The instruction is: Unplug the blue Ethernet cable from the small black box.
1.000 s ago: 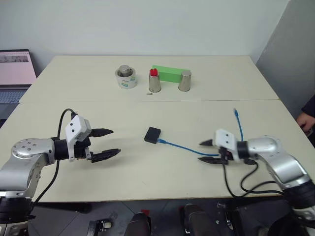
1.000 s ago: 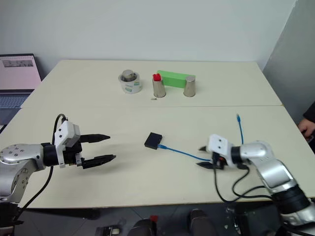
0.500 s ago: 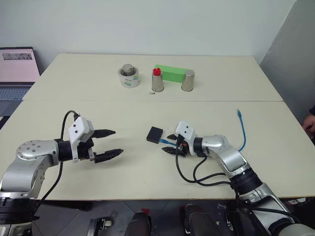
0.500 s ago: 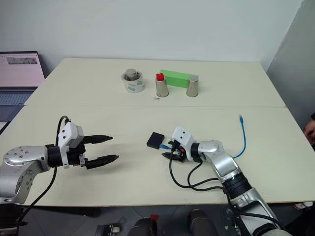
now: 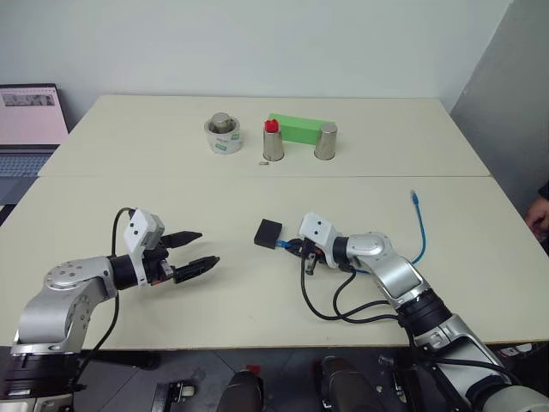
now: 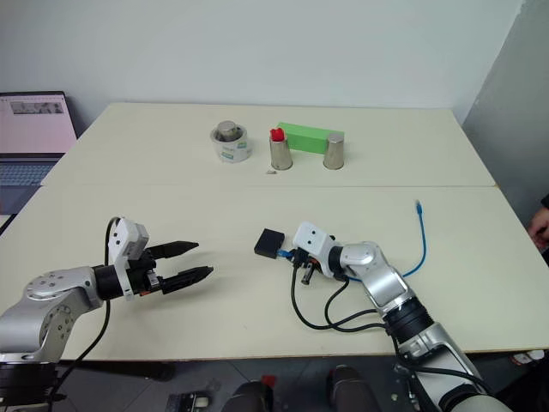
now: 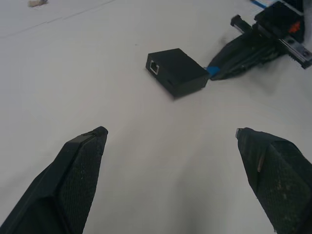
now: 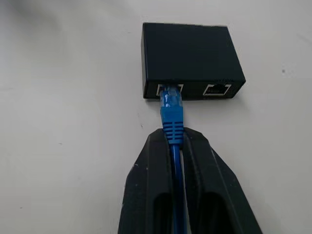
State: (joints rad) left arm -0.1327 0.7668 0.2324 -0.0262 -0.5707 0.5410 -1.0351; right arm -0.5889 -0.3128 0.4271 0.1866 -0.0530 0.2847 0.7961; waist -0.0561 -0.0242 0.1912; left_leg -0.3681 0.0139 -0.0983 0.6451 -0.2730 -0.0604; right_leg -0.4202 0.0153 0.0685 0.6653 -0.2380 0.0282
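Since a second ago we are seeing our right gripper (image 8: 176, 141) swept in from the right side of the table (image 5: 129, 189) to the box (image 5: 268, 233), its fingers going from spread to clenched on the cable (image 8: 172, 114) just behind the plug. Our wrist view is showing the two black fingers (image 8: 151, 180) pinching the blue cord between them, with the plug's boot sticking out past the tips and the plug still sitting in one of the two ports on the box's near edge; the second port beside it is standing empty. We are finding the box lying flat near the middle of the front table, well apart from every edge. From the right gripper the cable is running on toward the table's right edge, curving up so that its free end (image 5: 413, 197) is lying near that edge. Our left gripper (image 5: 193, 251) is hovering over the front left part of the table, pointing toward the box, released with its fingers spread wide and holding nothing. Along the far table we are seeing a tape roll (image 5: 222, 135), two metal cups (image 5: 323, 141), a red-capped item (image 5: 270, 126) and a green block (image 5: 296, 127). A laptop (image 5: 30, 116) is showing past the table's far left corner.
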